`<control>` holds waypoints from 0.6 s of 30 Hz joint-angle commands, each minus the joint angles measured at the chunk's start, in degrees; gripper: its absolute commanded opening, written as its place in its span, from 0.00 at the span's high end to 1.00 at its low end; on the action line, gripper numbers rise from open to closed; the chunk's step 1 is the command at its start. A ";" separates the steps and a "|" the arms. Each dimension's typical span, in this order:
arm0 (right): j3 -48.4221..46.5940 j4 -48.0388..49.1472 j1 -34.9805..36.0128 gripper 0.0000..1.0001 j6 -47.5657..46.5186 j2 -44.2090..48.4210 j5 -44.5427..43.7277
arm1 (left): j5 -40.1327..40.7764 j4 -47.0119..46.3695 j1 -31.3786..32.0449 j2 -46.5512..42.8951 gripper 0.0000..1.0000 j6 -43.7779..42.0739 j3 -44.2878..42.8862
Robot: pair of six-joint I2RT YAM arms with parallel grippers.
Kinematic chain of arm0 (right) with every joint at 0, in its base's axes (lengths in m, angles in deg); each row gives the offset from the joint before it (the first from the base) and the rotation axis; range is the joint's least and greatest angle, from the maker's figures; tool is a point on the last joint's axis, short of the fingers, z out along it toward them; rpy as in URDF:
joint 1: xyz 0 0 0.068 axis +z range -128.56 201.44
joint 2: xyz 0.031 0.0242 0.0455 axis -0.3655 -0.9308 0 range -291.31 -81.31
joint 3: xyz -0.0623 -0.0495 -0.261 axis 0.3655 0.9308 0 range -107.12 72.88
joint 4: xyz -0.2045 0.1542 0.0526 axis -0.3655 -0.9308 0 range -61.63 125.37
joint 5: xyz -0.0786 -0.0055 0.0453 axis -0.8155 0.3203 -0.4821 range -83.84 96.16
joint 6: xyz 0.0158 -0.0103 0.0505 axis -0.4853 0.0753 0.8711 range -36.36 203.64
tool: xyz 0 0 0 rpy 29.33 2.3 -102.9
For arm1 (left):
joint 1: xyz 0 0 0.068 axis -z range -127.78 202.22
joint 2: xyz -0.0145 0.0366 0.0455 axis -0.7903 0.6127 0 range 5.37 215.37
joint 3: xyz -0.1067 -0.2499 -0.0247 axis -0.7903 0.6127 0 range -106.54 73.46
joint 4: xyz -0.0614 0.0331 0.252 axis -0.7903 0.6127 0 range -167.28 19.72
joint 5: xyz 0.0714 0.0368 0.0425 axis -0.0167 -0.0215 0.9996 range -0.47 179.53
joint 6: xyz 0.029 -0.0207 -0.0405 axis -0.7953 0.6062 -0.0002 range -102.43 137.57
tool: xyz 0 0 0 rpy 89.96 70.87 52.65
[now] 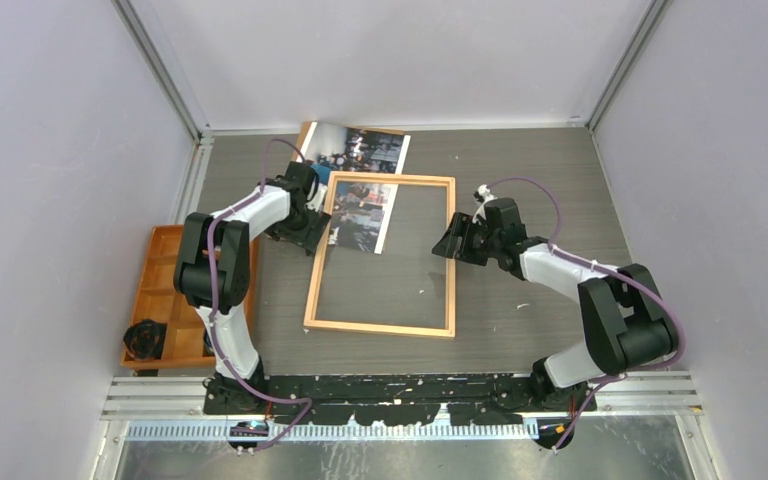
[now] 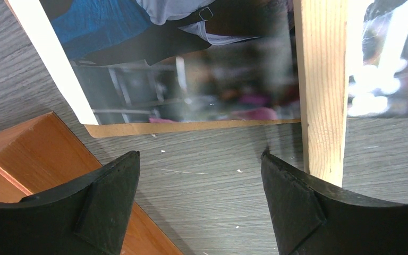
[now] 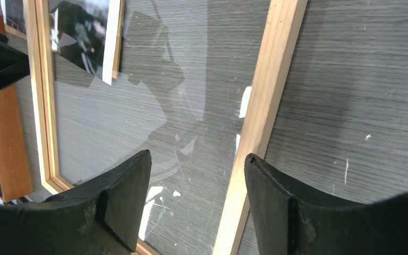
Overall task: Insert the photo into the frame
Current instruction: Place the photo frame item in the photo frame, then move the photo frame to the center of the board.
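Left gripper (image 2: 199, 159): black fingers (image 2: 106, 196) fill the bottom of the left wrist view. Jaws spread wide, nothing between them. Position: over the grey wood-grain table (image 2: 218, 186), just beside the left-hand strip of the frame (image 2: 324, 79), nearly midway along it.

Right gripper (image 3: 196, 159): jaws parted, gripping nothing. Position: above the frame's right-hand strip, about midway along it. That strip runs up between the two fingers in the right wrist view.

Frame: rectangular, thin light wood strips, lying flat near the middle of the table, between the two grippers.

Clear sheet (image 3: 154, 106): shows as glare and reflections inside the strips in the right wrist view.

Photo (image 1: 360, 150): colour print with a white border, picture side up, lying flat and askew at the far left of the table. Not seated in the frame. Its near part lies under the frame's far left corner and shows inside the opening, and the rest sticks out beyond the far strip.

Brown board (image 2: 191, 127): thin edge showing from beneath the photo's edge.

Tray (image 1: 158, 265): orange, with compartments, at the left edge of the table beside the left arm. Dark object (image 1: 145, 340) in its near compartment, too small to identify.
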 commanded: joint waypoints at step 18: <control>-5.52 -6.43 0.75 0.39 -1.42 0.96 -11.65 | 1.41 -1.94 0.17 -2.58 0.15 -0.69 -0.14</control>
